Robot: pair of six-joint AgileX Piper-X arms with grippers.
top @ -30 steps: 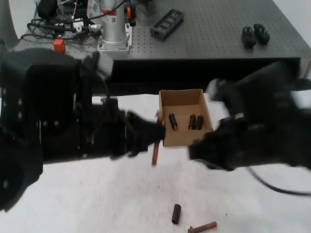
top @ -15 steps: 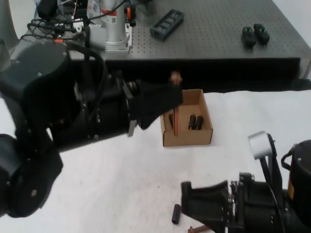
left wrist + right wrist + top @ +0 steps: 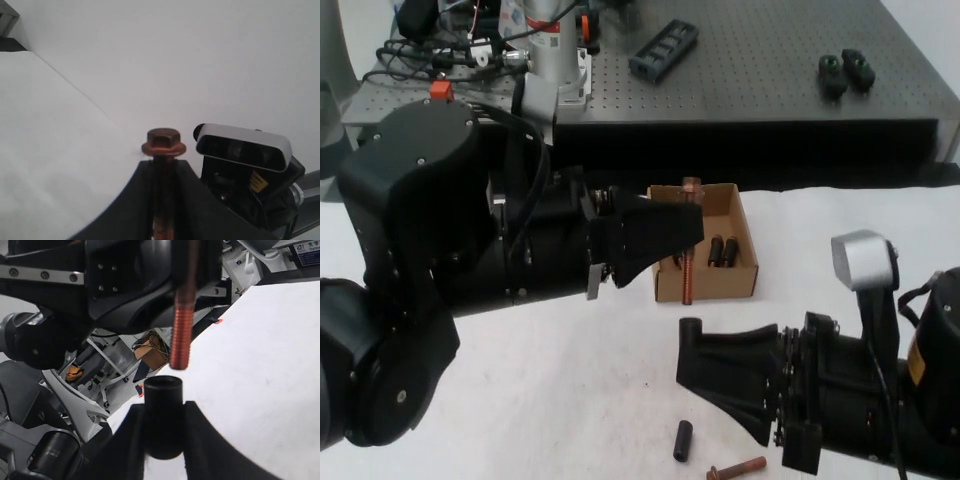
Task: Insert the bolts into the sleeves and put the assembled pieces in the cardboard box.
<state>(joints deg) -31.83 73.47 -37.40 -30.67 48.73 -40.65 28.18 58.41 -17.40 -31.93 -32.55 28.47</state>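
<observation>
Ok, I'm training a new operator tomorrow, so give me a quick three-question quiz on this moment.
1. True or false: the bolt in the left gripper is already inside the sleeve.
2. What does the right gripper hold? A) a bolt B) the sleeve C) nothing
3. Fill in: a loose sleeve and a loose bolt lie on the white ____.
Key: 1 false, its tip hangs above the sleeve's mouth; 2 B; 3 cloth.

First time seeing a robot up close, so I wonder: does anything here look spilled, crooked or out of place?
Nothing broken or spilled. A loose sleeve and a loose bolt lie on the white cloth, likely waiting their turn. The held bolt hangs a little off-centre over the held sleeve.
</observation>
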